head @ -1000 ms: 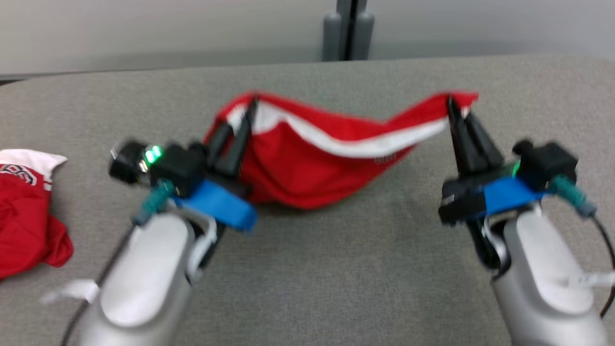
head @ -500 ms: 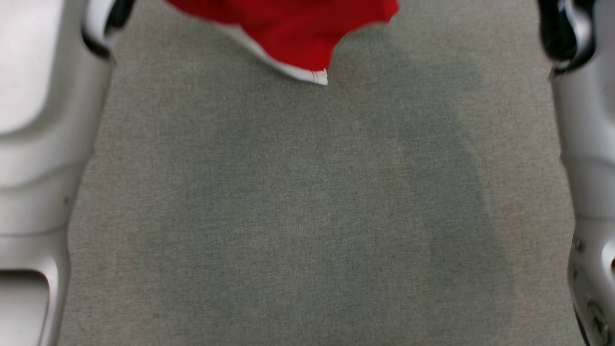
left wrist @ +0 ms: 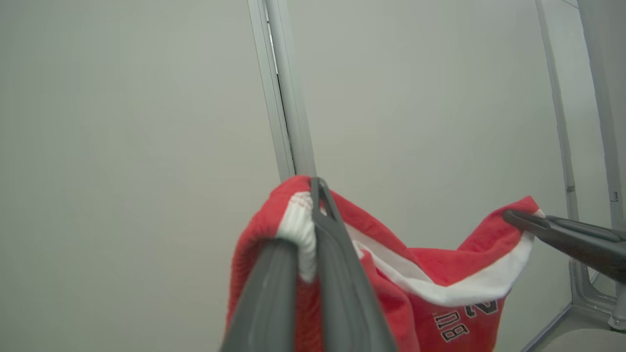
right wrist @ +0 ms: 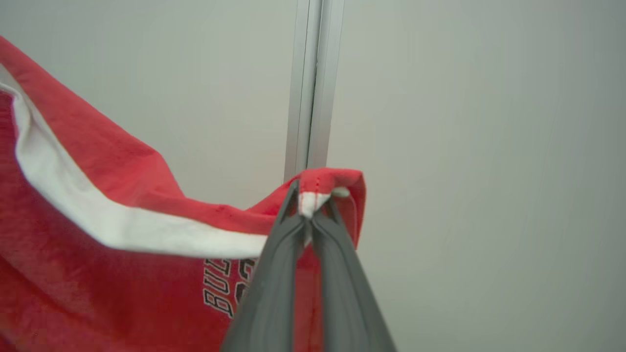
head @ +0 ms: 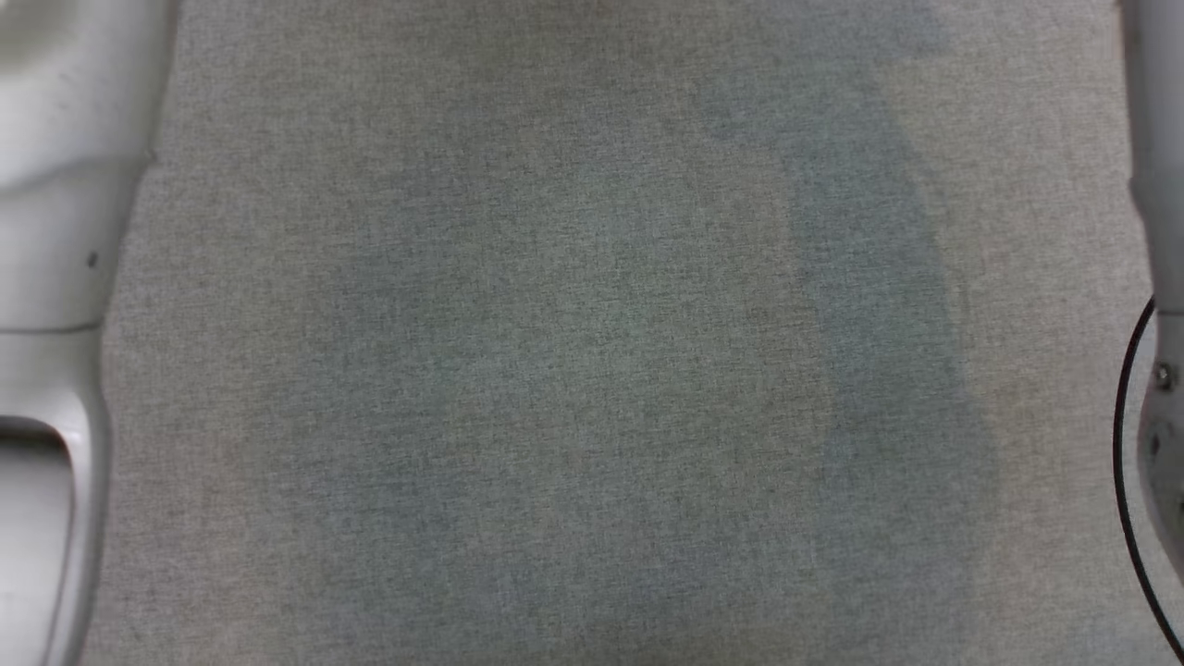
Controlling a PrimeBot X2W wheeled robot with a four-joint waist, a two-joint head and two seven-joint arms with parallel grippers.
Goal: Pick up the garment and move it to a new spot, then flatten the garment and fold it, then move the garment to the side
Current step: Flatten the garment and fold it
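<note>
**Red garment held aloft at both ends**

The head view has shifted since a second ago. Then it faced the garment stretched over the worktop; now it looks down on grey worktop between two pale forearms. The garment hangs before a pale wall, long axis running left to right, white-banded edge uppermost and sagging. The left gripper is clamped on one end of that edge, the right gripper on the other.

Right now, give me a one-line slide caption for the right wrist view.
Right gripper shut on the white-trimmed edge of the red garment, held up before a pale wall.
</note>
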